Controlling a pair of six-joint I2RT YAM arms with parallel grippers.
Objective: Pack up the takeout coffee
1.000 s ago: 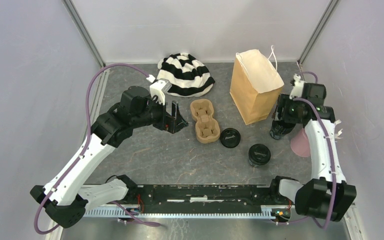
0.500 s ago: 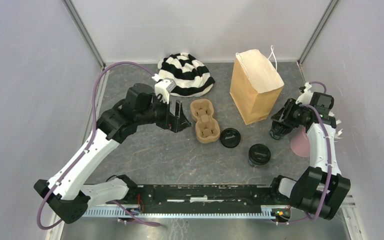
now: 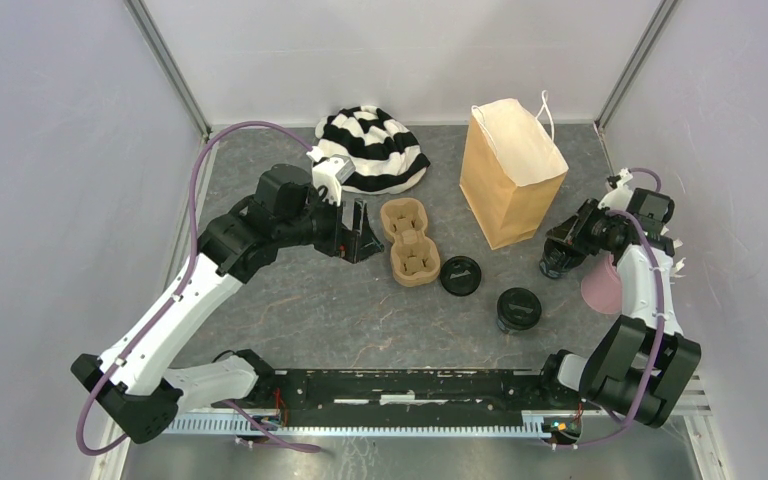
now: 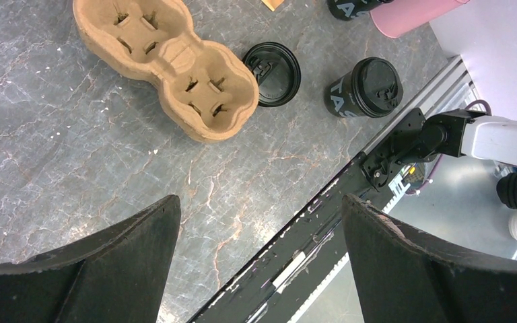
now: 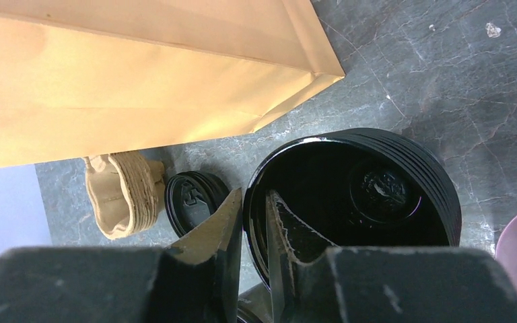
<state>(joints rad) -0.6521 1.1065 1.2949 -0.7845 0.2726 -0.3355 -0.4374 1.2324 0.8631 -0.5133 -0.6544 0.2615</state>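
**A:** Where do we find the right gripper (image 5: 254,232)?

**B:** Down at the open cup (image 5: 377,195), the lidless one. We see one finger outside its wall and the other inside, with the rim running up between them. They pinch that wall, and the gap holds nothing more than its thickness.

**A:** And where does that cup sit?

**B:** Just off the near right corner of the paper bag (image 3: 510,175), between the bag and the pink cup (image 3: 600,285). From overhead it looks upright (whether its base rests on the table (image 3: 360,310) we cannot tell, since the gripper covers it).

**A:** What about the other cup?

**B:** The lidded cup (image 3: 518,308) stands by itself, closer to the arm bases and well apart from both grippers. The loose lid (image 3: 460,275) lies flat just beside the near end of the cardboard carrier (image 3: 409,242), and no finger is near it.

**A:** Does the left gripper (image 3: 355,235) hold anything?

**B:** No, its fingers are spread wide with only bare table between them. It hangs just to the left of the carrier. In its own wrist view the carrier, the loose lid and the lidded cup all lie beyond the fingertips, none of them between the fingers.
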